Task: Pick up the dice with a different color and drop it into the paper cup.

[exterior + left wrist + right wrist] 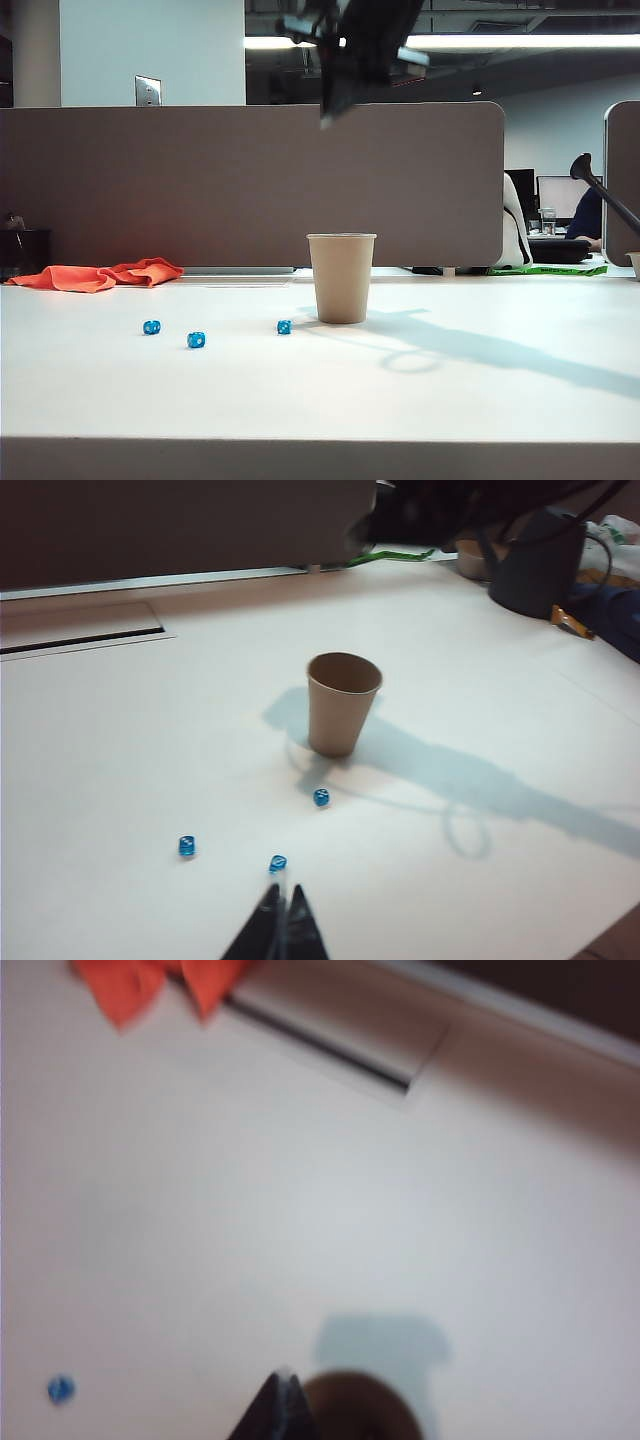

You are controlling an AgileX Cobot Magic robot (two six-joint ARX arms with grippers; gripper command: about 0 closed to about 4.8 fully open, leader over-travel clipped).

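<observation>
Three small bright blue dice (196, 340) lie on the flat white table (480, 410), all to one side of the plain tan-brown tapered paper cup (341, 277), which stands upright with its mouth open. In the exterior view the right gripper (328, 112) hangs high in the air, a little to the left of the point straight above the cup and far above its rim; the arm there is dark and blurred. In the right wrist view the right gripper's (284, 1407) two dark fingers are pressed together with no gap between them, and the round cup mouth (360, 1408) shows just beside their tips, far below. The tiny dark purple die is in none of the views: it is not between the closed fingers, but I cannot tell if it sits inside the cup. The left gripper (282, 920) is held above the table well back from the cup, its fingers also closed tight and empty, and the nearest blue die (278, 863) lies just in front of its tips. A crumpled orange cloth (98, 274) rests at the far edge of the table, well apart from both grippers.
</observation>
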